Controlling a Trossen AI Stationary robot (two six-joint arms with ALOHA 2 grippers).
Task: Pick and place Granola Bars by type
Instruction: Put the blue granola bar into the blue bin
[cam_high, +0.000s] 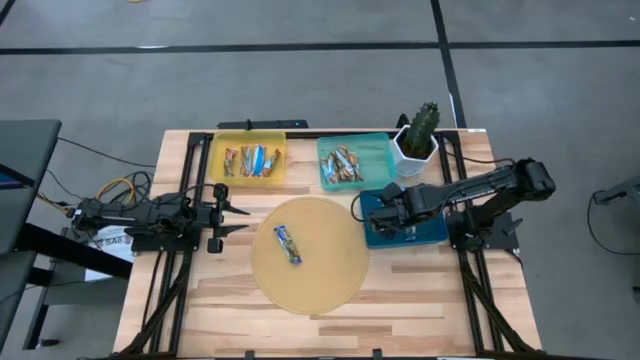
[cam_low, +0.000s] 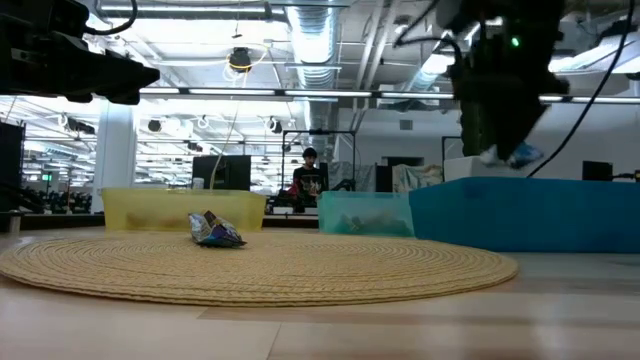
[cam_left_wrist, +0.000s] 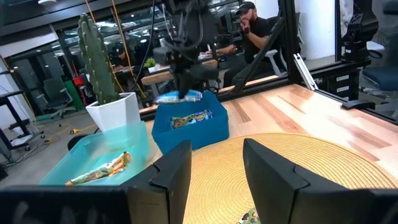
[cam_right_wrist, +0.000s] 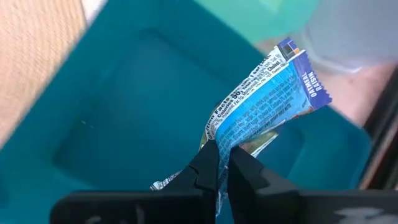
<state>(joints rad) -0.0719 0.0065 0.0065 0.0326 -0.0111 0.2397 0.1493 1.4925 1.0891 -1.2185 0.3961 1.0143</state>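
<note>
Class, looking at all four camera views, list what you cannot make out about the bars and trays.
- Blue tray contents: the right arm covers them in the high view.
- Bar counts in the yellow tray and teal tray: too small in the high view.
- Print on the bar on the mat: too small in the low view.

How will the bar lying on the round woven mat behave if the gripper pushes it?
The bar looks small and flat, so it is probably light and should slide, not roll. Its shiny crinkled wrapper may be slippery and crumple. The mat has ribbed weave, which could catch its edges.
</note>
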